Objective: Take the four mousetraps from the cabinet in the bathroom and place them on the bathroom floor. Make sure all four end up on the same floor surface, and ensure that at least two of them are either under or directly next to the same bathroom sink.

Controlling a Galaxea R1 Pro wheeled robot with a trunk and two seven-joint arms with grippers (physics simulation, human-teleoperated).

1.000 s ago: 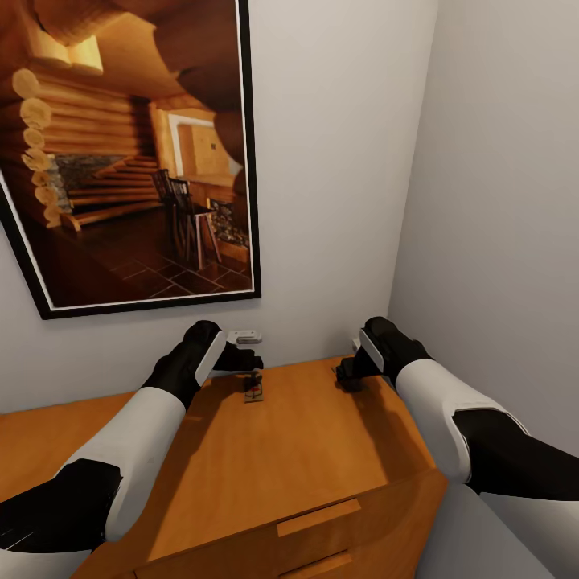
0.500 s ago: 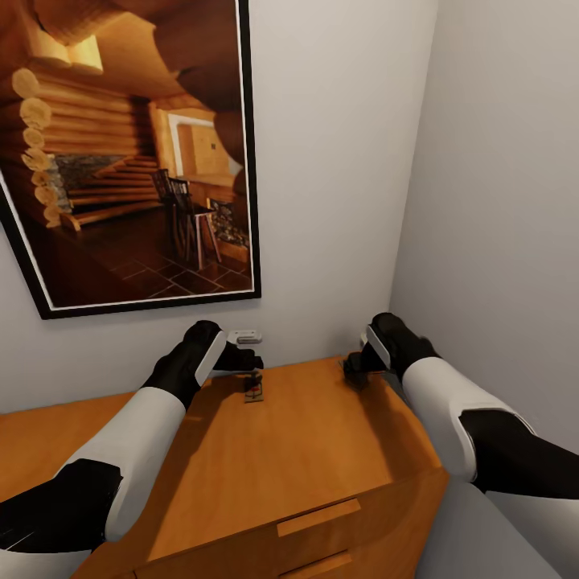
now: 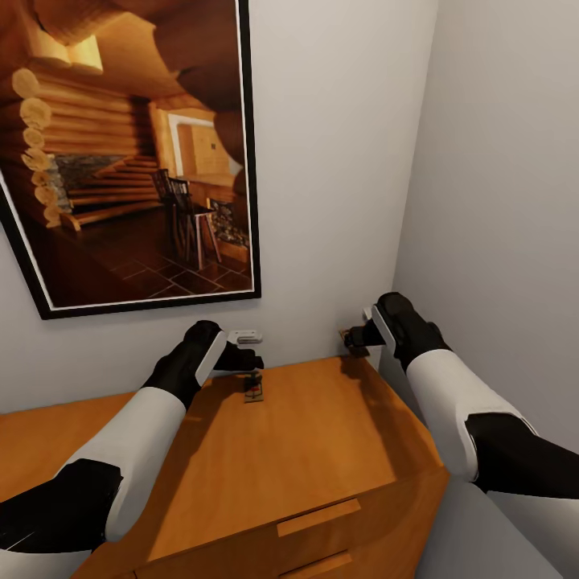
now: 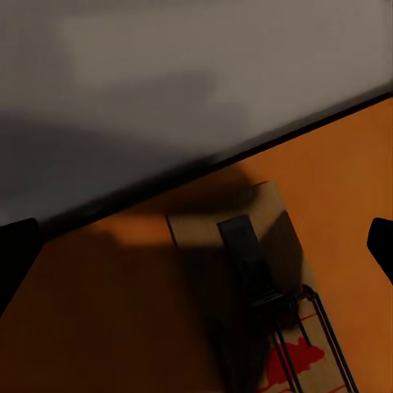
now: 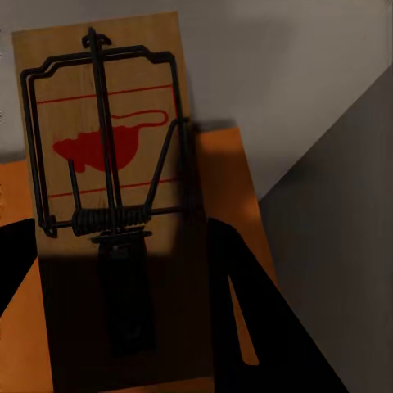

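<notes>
One mousetrap (image 3: 254,391) lies flat on the orange wooden cabinet top (image 3: 305,450) near the back wall. It is a small wooden board with a wire spring and a red mouse mark. My left gripper (image 3: 248,363) hovers just above and behind it. In the left wrist view the gripper (image 4: 196,246) is open, and the mousetrap (image 4: 266,295) lies between its wide-set dark fingertips (image 4: 381,244). My right gripper (image 3: 355,338) is shut on a second mousetrap (image 5: 106,155), held in the air above the cabinet's back right corner.
A large framed picture (image 3: 129,153) of a log interior hangs on the grey wall behind the cabinet. A side wall (image 3: 498,225) stands close on the right of my right arm. Two drawer handles (image 3: 320,516) show on the cabinet front.
My right gripper has risen from the cabinet top with the mousetrap, moving up and slightly right. The left arm and the other mousetrap have not moved.
</notes>
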